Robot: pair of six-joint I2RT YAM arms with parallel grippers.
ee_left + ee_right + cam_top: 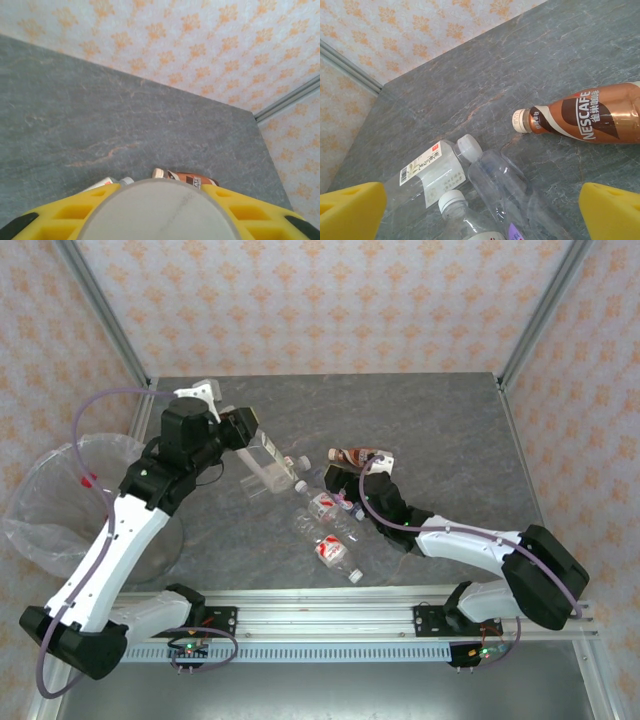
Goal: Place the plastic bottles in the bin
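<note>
Where the left arm reaches over the grey tabletop (430,410), the left tool (250,435) is clamped on 1 clear bottle (272,462) with a white label, held at a slant. In the left wrist view, the bottle's pale round end sits between the yellow fingers (240,210). The right tool (480,215) stands wide apart, gripping nothing, poised over a cluster of loose bottles (325,508) near the tabletop's middle. At the far side of the cluster lies 1 brown bottle (590,115) on its side, its white cap pointing left. The nearer ones are clear with white caps, and 2 carry red-and-white labels. The bin (40,530), round, see-through and lined with crinkled plastic, sits at the tabletop's left edge, beneath the left arm and well apart from the cluster.
</note>
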